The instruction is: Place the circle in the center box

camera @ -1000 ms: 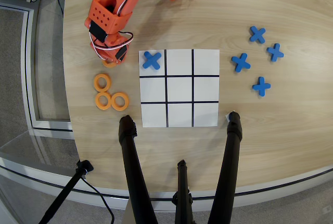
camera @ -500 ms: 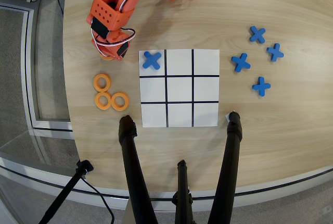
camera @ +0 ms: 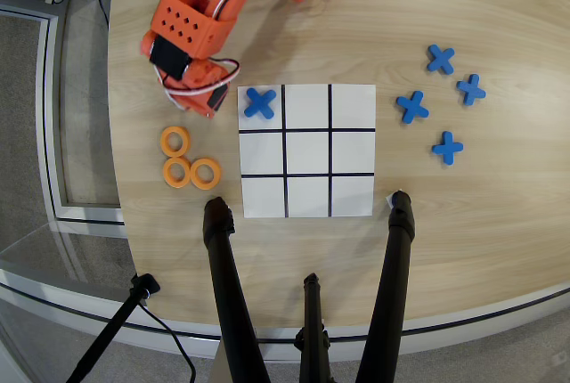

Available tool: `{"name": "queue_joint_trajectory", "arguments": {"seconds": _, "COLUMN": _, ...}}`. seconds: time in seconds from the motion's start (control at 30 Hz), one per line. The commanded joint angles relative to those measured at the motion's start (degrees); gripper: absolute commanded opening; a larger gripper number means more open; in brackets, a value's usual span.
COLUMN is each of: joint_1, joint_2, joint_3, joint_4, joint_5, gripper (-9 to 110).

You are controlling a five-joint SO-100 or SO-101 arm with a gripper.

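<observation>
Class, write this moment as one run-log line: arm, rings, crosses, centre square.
arm: over table left of grid | gripper: state unclear | orange rings: three loose | blue cross: top-left square | centre square: empty

Orange arm (camera: 209,18) reaches in from the top edge of the overhead view, wrist angled down-left. Gripper (camera: 200,98) points downward; jaw state hidden by the wrist body.

Overhead view. Grid (camera: 307,151) lies flat at mid-desk (camera: 499,214). One X piece (camera: 259,102) sits in the grid's top-left cell; the center box (camera: 307,152) holds nothing. Three rings (camera: 189,161) lie clustered on the desk left of the grid. Four X pieces (camera: 441,102) lie scattered right of it. The arm (camera: 200,27) overhangs the desk above the rings.
</observation>
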Motion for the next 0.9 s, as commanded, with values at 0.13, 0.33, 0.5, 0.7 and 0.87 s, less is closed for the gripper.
{"name": "queue_joint_trajectory", "arguments": {"seconds": 0.13, "joint_1": -12.7, "joint_2": 2.2, "joint_3": -17.8, "joint_4": 12.6, "joint_5": 13.3, "gripper": 0}}
{"name": "queue_joint_trajectory", "arguments": {"seconds": 0.33, "joint_1": -24.3, "joint_2": 2.3, "joint_3": -20.0, "joint_4": 15.7, "joint_5": 17.4, "gripper": 0}}
{"name": "queue_joint_trajectory", "arguments": {"seconds": 0.5, "joint_1": -33.9, "joint_2": 0.9, "joint_3": -19.2, "joint_4": 13.8, "joint_5": 19.0, "gripper": 0}}
{"name": "queue_joint_trajectory", "arguments": {"seconds": 0.7, "joint_1": -41.7, "joint_2": -4.0, "joint_3": -19.6, "joint_4": 11.1, "joint_5": 22.1, "gripper": 0}}
{"name": "queue_joint_trajectory", "arguments": {"seconds": 0.87, "joint_1": -43.0, "joint_2": -10.6, "joint_3": -18.6, "joint_4": 4.6, "joint_5": 22.8, "gripper": 0}}
